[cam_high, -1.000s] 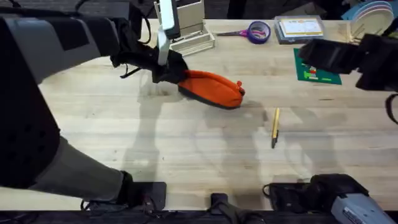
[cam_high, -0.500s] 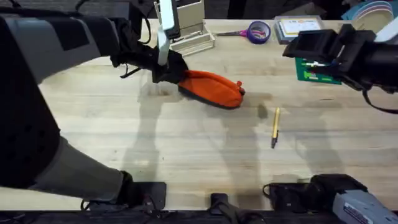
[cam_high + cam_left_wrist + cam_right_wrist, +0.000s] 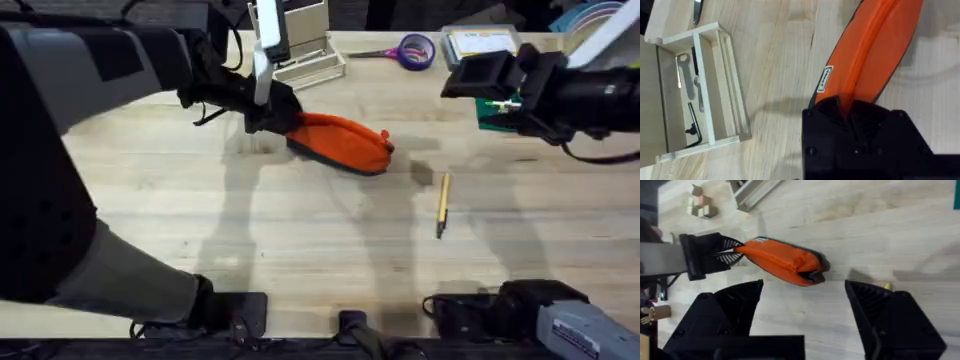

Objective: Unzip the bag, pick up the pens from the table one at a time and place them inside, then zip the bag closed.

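Overhead: bag [image 3: 343,142] lies mid-table [image 3: 300,230], orange with a dark bottom strip, tilted; left hand [image 3: 272,112] pinches its left end. One pen [image 3: 442,204], yellowish with dark tip, lies apart to its right. Right hand [image 3: 478,76] hovers above the table's far right, fingers spread wide.

Left wrist: left hand [image 3: 847,107] clamped on the bag [image 3: 875,50] end, small label visible on its side.

Right wrist: fingers [image 3: 890,320] wide apart, bag [image 3: 782,260] between them in view, its far end gripped by the left hand [image 3: 735,252].

No legible text: the bag [image 3: 875,55] bears a small white sewn tag [image 3: 825,79] with unreadable markings, and the green card [image 3: 497,115] and the yellow-fronted booklet [image 3: 483,44] on the table [image 3: 300,220] carry print too small to read.
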Robot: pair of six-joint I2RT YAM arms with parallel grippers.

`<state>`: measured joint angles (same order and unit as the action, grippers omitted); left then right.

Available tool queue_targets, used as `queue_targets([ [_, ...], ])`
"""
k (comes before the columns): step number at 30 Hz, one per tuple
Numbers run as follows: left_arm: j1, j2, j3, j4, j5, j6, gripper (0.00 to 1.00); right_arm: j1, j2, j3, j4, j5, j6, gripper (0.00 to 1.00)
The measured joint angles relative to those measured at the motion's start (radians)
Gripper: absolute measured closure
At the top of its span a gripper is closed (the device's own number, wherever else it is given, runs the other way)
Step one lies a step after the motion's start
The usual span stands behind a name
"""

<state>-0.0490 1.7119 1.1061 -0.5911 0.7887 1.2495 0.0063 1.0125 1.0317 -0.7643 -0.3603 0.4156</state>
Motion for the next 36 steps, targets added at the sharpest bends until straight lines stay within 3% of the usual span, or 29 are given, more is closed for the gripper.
queue_targets([
  [16, 0.0, 0.0, 0.0, 0.0, 0.0, 0.0, 0.96, 0.129, 0.211, 0.0, 0.084, 0.0, 0.0, 0.004],
  [36, 0.0, 0.0, 0.0, 0.0, 0.0, 0.0, 0.959, 0.138, 0.365, 0.0, 0.176, 0.0, 0.034, 0.004],
])
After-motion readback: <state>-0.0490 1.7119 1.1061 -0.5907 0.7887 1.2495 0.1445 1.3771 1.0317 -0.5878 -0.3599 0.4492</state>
